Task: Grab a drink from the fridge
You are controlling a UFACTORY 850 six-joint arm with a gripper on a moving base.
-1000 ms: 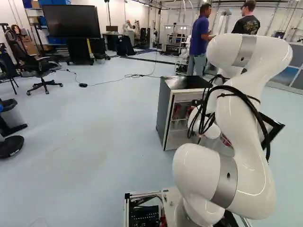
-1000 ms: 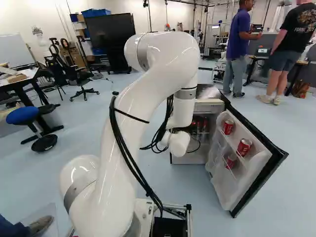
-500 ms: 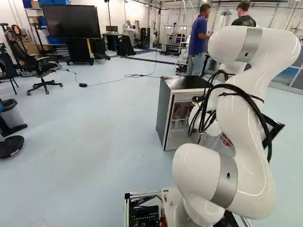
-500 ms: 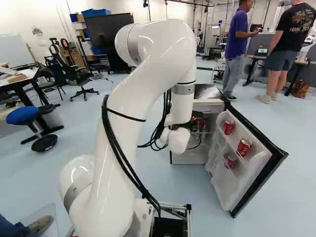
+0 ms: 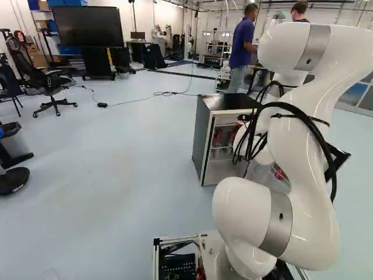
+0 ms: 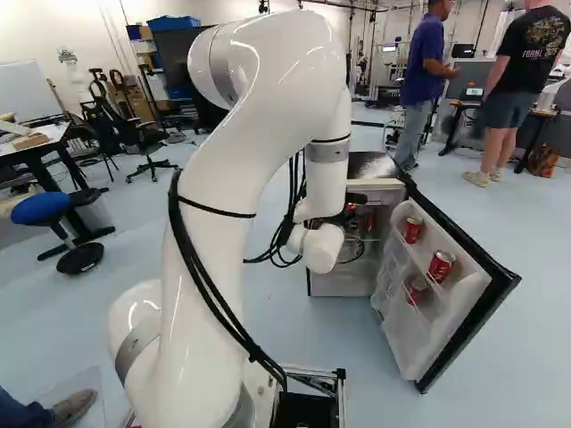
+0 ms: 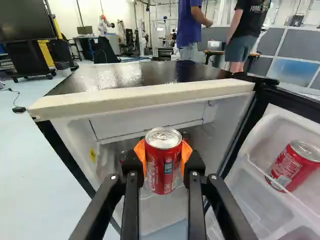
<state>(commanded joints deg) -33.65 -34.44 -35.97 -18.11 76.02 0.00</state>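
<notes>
In the right base view my gripper [image 6: 342,218] is mostly hidden behind the arm's white wrist, before the open fridge [image 6: 375,185]. The wrist view shows the gripper [image 7: 163,159] shut on a red drink can [image 7: 163,167], an orange pad at each side. The can is upright, in front of the fridge's opening and a little below its pale top edge [image 7: 145,101]. Inside the fridge, behind the held can, stand more cans, partly hidden. Another red can [image 7: 296,165] lies tilted in the door shelf beside the gripper.
The fridge door [image 6: 459,276] stands wide open at the right, with several red cans [image 6: 441,266] in its shelves. The fridge's dark side wall [image 5: 202,140] shows left of the arm. Two people stand beyond the fridge.
The arm's upper bend has risen and swung back toward the base. Its wrist has moved up slightly, carrying the gripper and can along. The base has stayed in place.
</notes>
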